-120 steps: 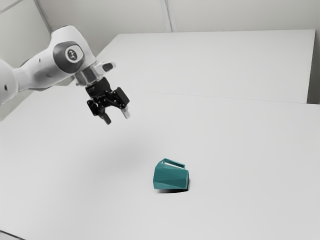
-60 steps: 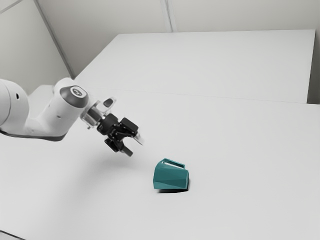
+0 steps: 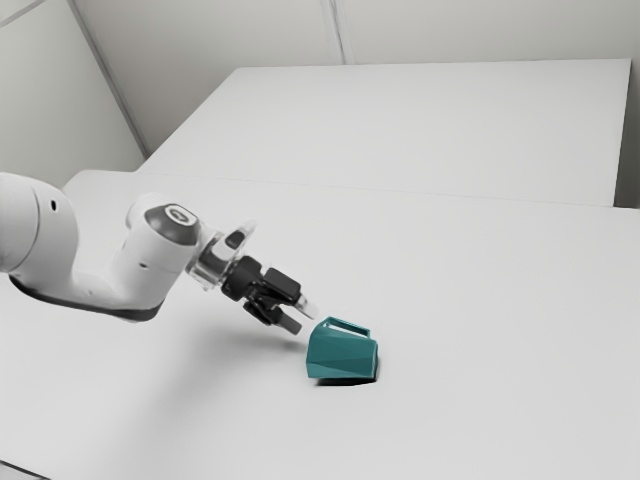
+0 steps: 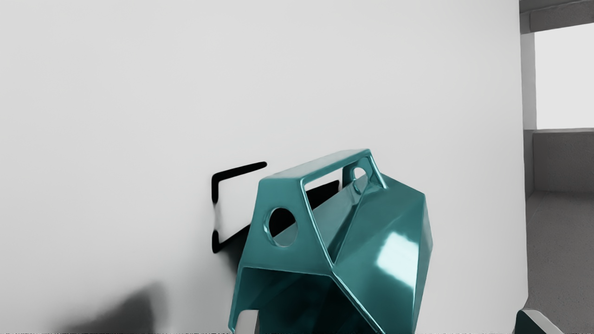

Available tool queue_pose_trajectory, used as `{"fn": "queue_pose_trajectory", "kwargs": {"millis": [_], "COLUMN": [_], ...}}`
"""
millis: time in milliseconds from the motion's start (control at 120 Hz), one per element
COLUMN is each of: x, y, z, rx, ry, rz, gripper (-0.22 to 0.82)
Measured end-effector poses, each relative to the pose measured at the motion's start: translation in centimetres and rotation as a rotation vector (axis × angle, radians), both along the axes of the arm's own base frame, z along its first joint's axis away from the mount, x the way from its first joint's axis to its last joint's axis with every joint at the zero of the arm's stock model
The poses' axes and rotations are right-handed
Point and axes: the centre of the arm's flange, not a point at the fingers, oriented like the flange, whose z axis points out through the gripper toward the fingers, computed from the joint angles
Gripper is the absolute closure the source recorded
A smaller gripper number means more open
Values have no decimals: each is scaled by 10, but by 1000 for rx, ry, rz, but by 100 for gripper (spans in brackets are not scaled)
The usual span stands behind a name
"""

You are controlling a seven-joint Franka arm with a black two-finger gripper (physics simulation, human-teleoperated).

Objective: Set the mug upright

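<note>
My gripper [image 3: 300, 320] is open in the exterior view, just off the upper left side of the teal mug [image 3: 342, 355], with its fingertips toward it. The mug lies on its side on the table, its handle facing up. From the wrist view, the mug [image 4: 380, 232] shows its dark opening and its angular handle, and the fingertips of my gripper [image 4: 387, 322] stand wide apart. One fingertip overlaps the mug's opening in that picture; the other is out past its body. Whether either touches the mug, I cannot tell.
The white table [image 3: 480, 290] extends around the mug. A large white panel [image 3: 430, 125] is behind it in the exterior view. Past the table's edge, the wrist view has a grey floor [image 4: 561, 260] and a bright opening [image 4: 564, 76].
My hand has come down and toward the exterior view's right, from well above the table to beside the mug. The mug has stayed where it was, and the fingers remain apart.
</note>
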Motion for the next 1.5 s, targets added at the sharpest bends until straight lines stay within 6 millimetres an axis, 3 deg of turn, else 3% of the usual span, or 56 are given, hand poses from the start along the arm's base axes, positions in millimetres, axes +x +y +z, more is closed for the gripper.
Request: {"fn": "queue_pose_trajectory", "kwargs": {"millis": [508,1092,1500], "x": [-22,-29,-37], "y": [-20,-45,-47], "z": [-31,-33,-40], "rx": [-72,-125,-132], "ry": [-87,-162,-167], "rz": [-18,-1,-4], "gripper": [0,1,22]}}
